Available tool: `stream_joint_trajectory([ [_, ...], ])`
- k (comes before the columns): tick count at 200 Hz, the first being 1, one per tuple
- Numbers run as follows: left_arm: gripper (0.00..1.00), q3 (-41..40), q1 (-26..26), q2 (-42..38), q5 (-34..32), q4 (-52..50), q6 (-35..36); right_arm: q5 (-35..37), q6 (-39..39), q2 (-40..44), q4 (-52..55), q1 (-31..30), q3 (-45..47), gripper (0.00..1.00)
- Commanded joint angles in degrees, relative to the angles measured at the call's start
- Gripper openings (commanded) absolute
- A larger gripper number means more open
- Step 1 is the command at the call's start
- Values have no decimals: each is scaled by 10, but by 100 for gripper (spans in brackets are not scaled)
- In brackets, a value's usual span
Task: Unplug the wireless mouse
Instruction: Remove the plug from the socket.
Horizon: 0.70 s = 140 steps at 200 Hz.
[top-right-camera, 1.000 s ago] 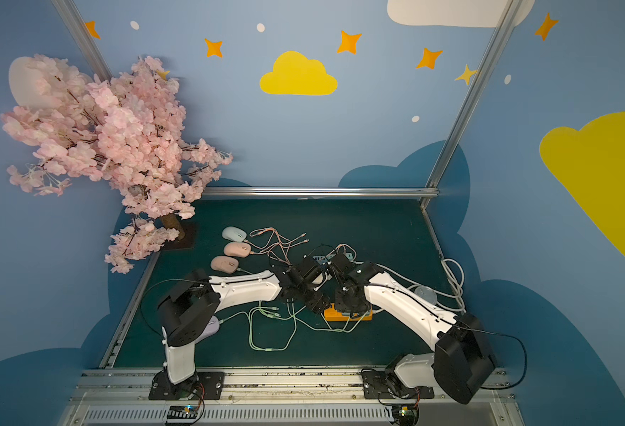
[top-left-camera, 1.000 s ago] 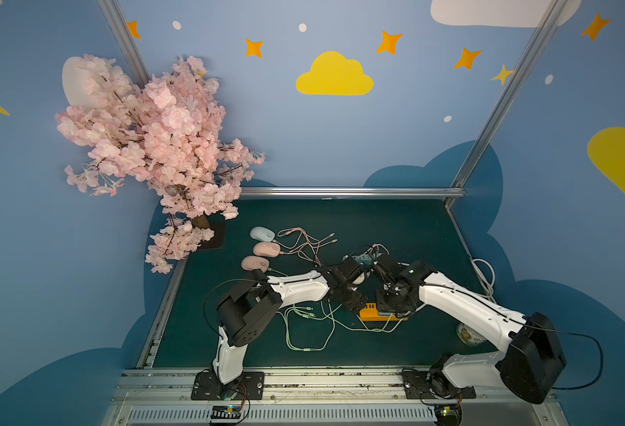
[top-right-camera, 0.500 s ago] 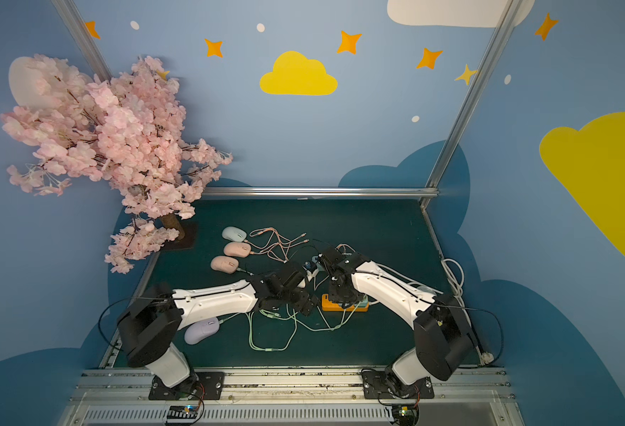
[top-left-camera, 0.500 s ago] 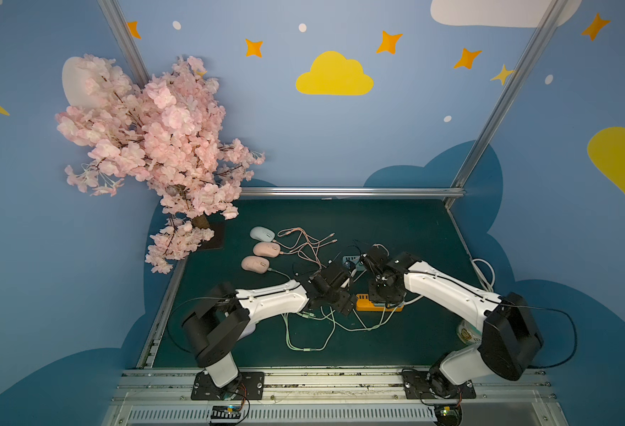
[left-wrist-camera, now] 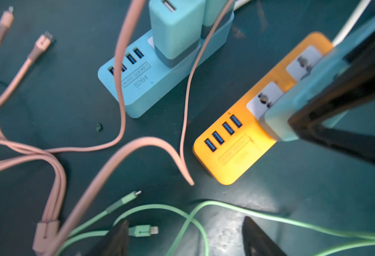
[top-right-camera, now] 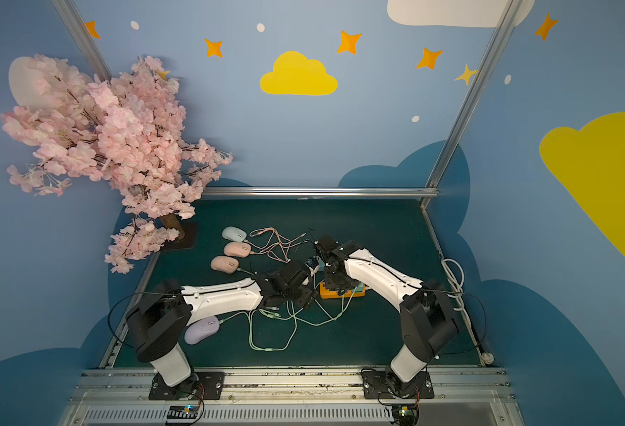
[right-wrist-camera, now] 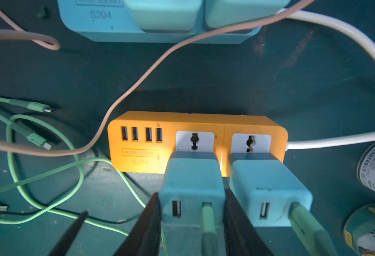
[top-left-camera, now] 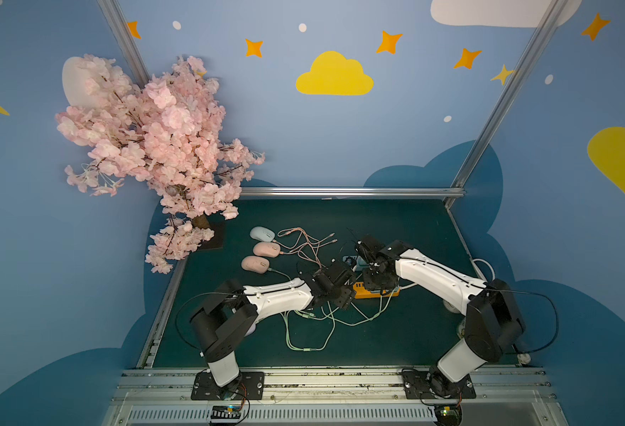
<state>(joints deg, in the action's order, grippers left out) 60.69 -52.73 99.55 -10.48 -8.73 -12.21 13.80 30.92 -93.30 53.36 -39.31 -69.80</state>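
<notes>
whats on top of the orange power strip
Two light blue chargers sit plugged into the orange power strip's outlets, each with a green cable in one port. The right gripper clamps the one nearer the strip's four empty USB ports. Their prongs are hidden.

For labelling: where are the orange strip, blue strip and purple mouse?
orange strip (right-wrist-camera: 169, 141), right wrist view, socket face.
blue strip (left-wrist-camera: 142, 88), left wrist view, labelled end.
purple mouse (top-right-camera: 201, 329), in a top view, its back.

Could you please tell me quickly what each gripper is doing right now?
Left gripper: open, holding nothing.
Right gripper: closed on a teal USB charger.
</notes>
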Motion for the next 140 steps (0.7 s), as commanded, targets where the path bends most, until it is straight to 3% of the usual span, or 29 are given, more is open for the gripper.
stream_joint_trajectory([
  [1, 68, 12, 11, 9, 11, -8, 8, -7, -10, -2, -14, 0, 7, 16],
  [62, 81, 72, 29, 84, 80, -32, -11, -39, -10, -2, -29, 1, 17, 15],
  [140, 81, 115, 45, 139, 120, -78, -13, -56, -8, 8, -39, 2, 32, 15],
])
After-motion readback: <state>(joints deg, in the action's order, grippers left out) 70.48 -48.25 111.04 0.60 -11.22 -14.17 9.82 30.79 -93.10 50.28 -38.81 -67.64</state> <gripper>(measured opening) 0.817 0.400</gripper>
